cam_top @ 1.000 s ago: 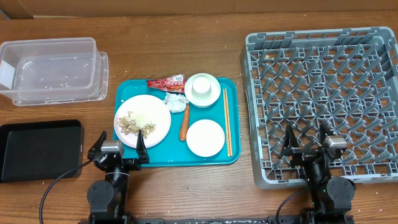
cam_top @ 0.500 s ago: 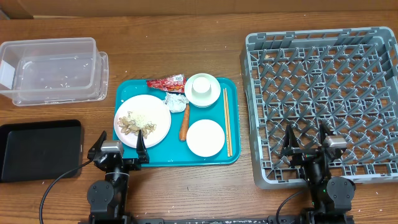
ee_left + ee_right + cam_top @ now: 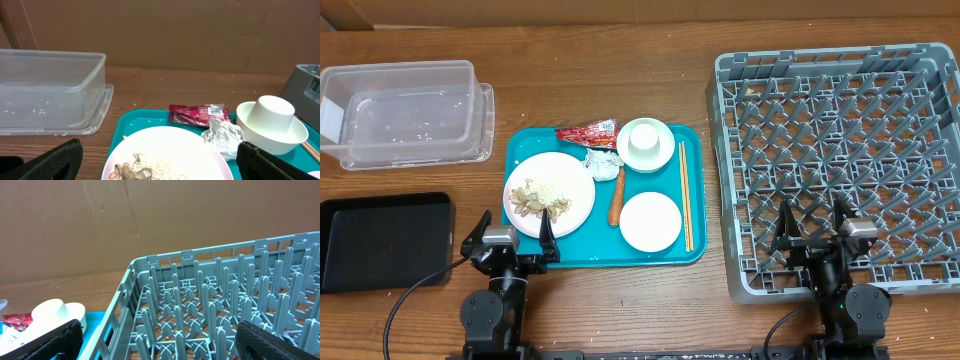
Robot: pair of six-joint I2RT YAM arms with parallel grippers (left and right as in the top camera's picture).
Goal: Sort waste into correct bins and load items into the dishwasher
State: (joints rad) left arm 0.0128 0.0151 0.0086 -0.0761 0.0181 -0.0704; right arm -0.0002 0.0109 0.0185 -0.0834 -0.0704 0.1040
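A teal tray (image 3: 695,250) holds a large white plate (image 3: 570,175) with beige food scraps (image 3: 535,197), a smaller white plate (image 3: 650,221), a white bowl (image 3: 646,145) with a cup upturned in it, wooden chopsticks (image 3: 685,208), a carrot, a red wrapper (image 3: 587,132) and a crumpled tissue (image 3: 603,163). My left gripper (image 3: 511,238) is open at the tray's front left corner, over the plate's near edge (image 3: 165,145). My right gripper (image 3: 814,234) is open over the grey dish rack's (image 3: 840,150) front edge. The rack also fills the right wrist view (image 3: 210,305).
A clear plastic tub (image 3: 405,112) stands at the back left, also in the left wrist view (image 3: 50,92). A flat black tray (image 3: 382,240) lies at the front left. Bare wooden table runs between the teal tray and the rack. A cardboard wall stands behind.
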